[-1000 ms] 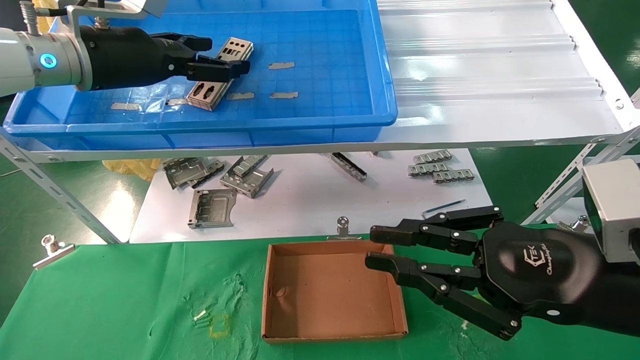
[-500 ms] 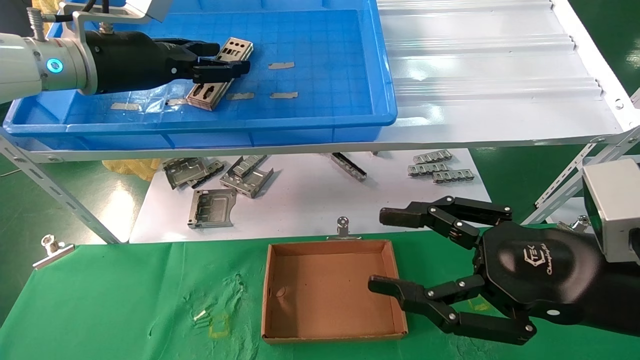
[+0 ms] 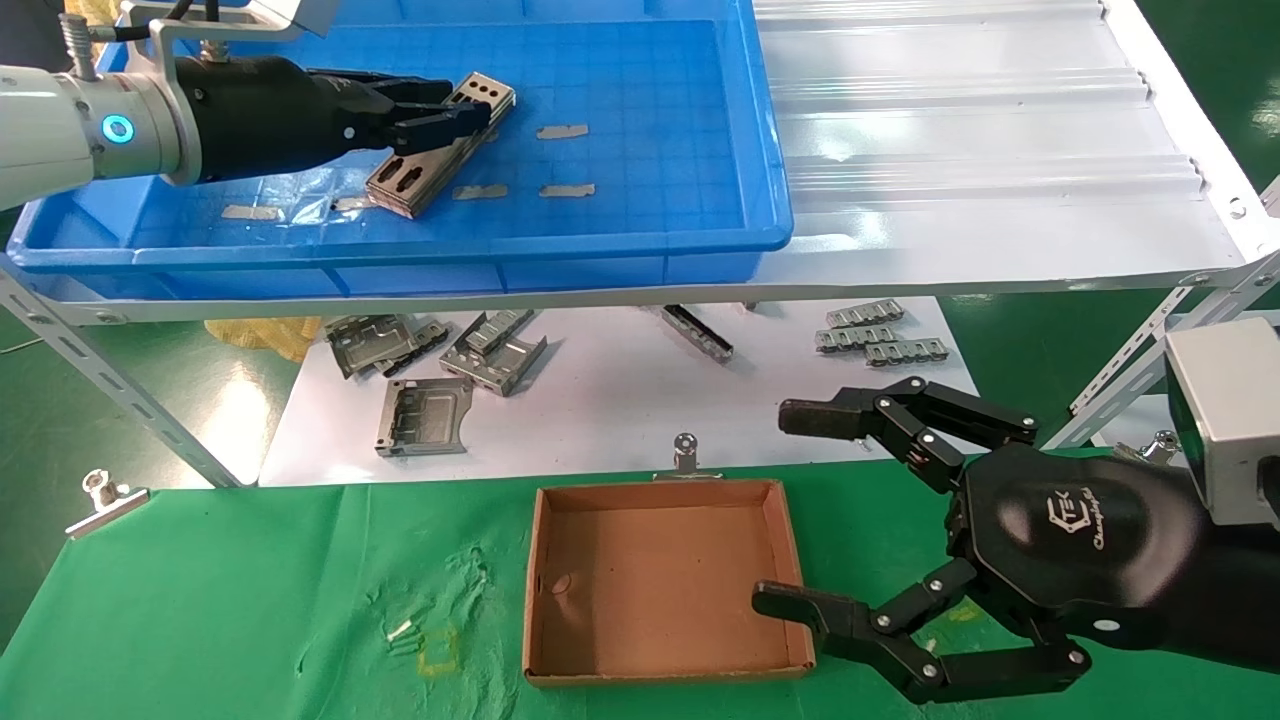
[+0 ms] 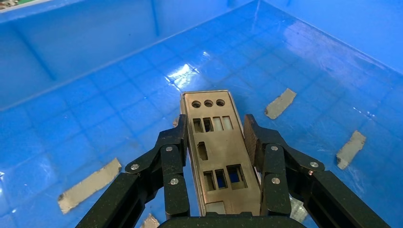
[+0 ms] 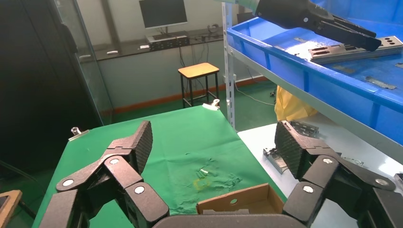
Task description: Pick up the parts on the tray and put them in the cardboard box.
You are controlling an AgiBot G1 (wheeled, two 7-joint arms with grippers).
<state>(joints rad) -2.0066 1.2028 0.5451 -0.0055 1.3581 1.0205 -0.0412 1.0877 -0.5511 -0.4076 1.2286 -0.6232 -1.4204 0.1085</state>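
One silver punched plate (image 3: 478, 95) is in my left gripper (image 3: 452, 115), which is shut on its long edges inside the blue tray (image 3: 650, 120). The plate is tilted, and its near end (image 3: 400, 185) is on the tray floor. In the left wrist view the plate (image 4: 216, 152) sits between my fingers (image 4: 173, 152) in the tray (image 4: 95, 71). The cardboard box (image 3: 650, 580) is empty on the green cloth. My right gripper (image 3: 790, 508) is wide open and empty at the box's right side; in the right wrist view (image 5: 214, 142) it is over the box (image 5: 237, 204).
Grey tape scraps (image 3: 562, 131) lie on the tray floor. The white ribbed shelf (image 3: 980, 120) carries the tray. Folded grey brackets (image 3: 425, 415) and small metal strips (image 3: 880, 340) lie on the white sheet below. A binder clip (image 3: 686, 452) stands behind the box.
My left gripper has closed on the plate and moved slightly lower. My right gripper has opened wide and shifted slightly right.
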